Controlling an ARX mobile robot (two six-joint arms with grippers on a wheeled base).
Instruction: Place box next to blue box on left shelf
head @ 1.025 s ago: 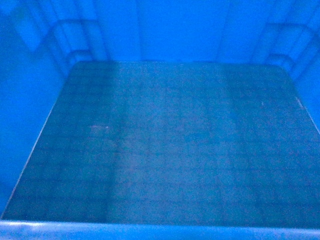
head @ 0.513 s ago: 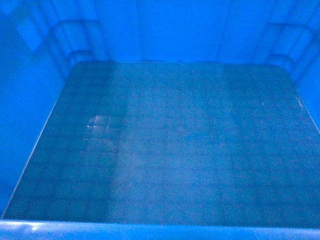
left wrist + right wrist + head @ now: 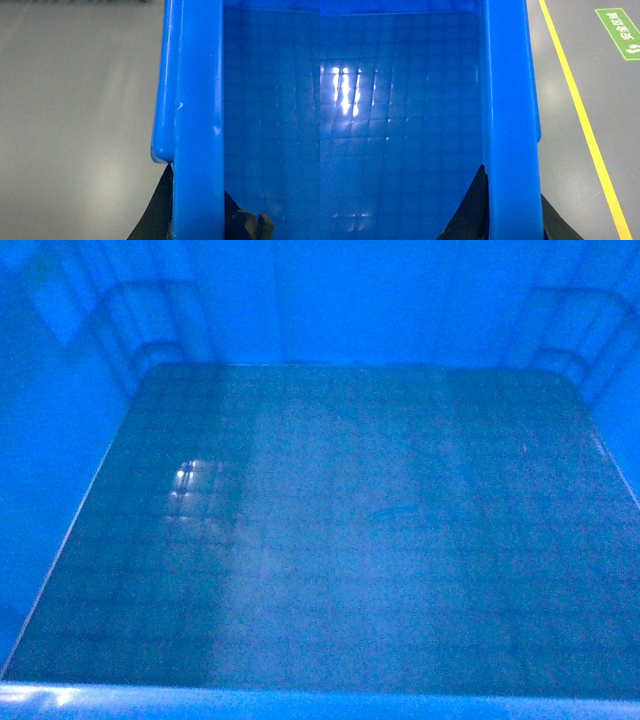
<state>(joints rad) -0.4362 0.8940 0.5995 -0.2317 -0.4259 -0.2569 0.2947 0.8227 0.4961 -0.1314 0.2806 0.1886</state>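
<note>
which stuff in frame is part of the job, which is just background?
Job:
- blue crate, empty, fills the head view
- left gripper, clamped over the crate's side rim
- right gripper, clamped over the opposite rim

Background:
- grey floor
- yellow floor line
- green floor sign

Shelf: not in view.

Head view dim, soft, blue-saturated; small glare patch on box (image 3: 200, 485) floor, left. Right wrist sharper, bright reflections far-left. Left wrist close-up blurry, grey floor (image 3: 75, 125) evenly lit.
</note>
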